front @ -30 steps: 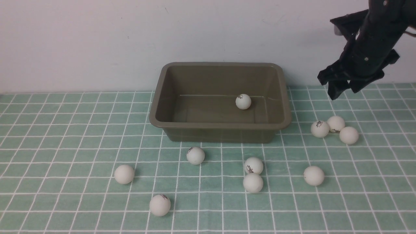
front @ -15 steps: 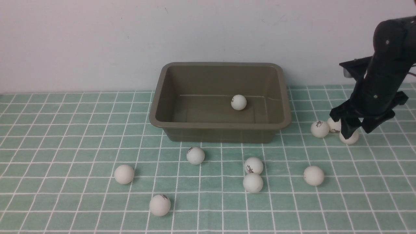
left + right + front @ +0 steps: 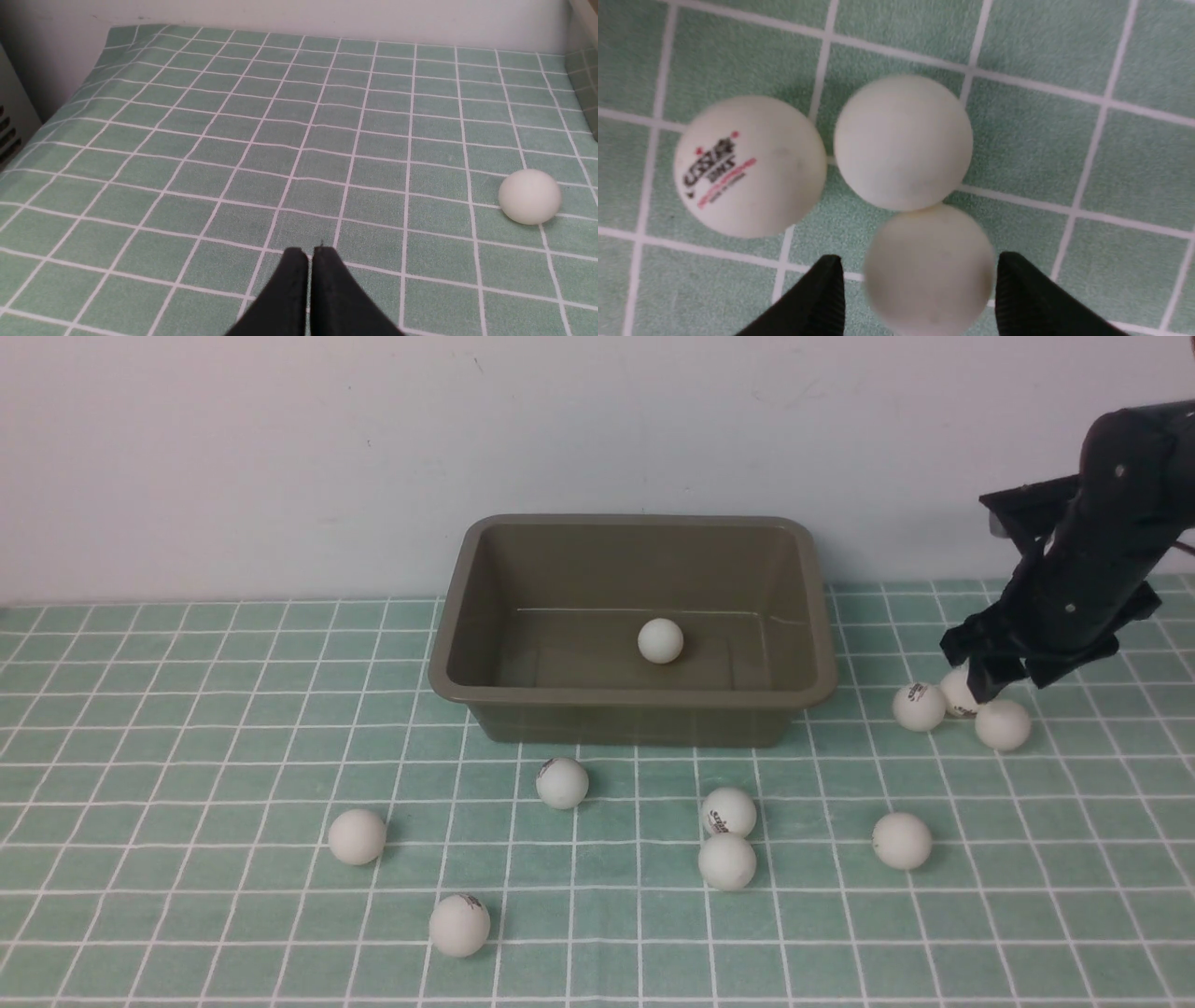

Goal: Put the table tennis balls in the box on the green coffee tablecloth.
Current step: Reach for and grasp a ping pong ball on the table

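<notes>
the green tablecloth [image 3: 187, 709] covers the whole table, and the brown box [image 3: 635, 695] stands on it toward the back. the right arm [image 3: 1111, 523] comes in from the upper right and slants down and leftward, its wrist pitched steeply. the right gripper [image 3: 1013, 683] points at a cluster of three balls just right of the box. its jaws are spread, with nothing clamped. in the wrist view one finger sits on each side of the plain ball [image 3: 929, 270]. this looks to be the near ball [image 3: 1003, 724] of the cluster, which touches the far ball [image 3: 960, 689] and sits just beside the logo ball [image 3: 919, 706]. i cannot tell how low the tips sit against it. the left gripper [image 3: 310, 252] is out of the front view. its fingers are pressed together on nothing, above bare cloth, with a stray ball [image 3: 530, 196] off to one side.

one ball [image 3: 660, 640] lies on the box floor. nine are out on the cloth, six of them scattered in front of the box, so the job is barely started. the step in hand is picking up the second ball. next, i judge, the jaws should settle level with the ball's middle and close gently without knocking the two neighbours. then comes a lift and a carry left over the rim.
</notes>
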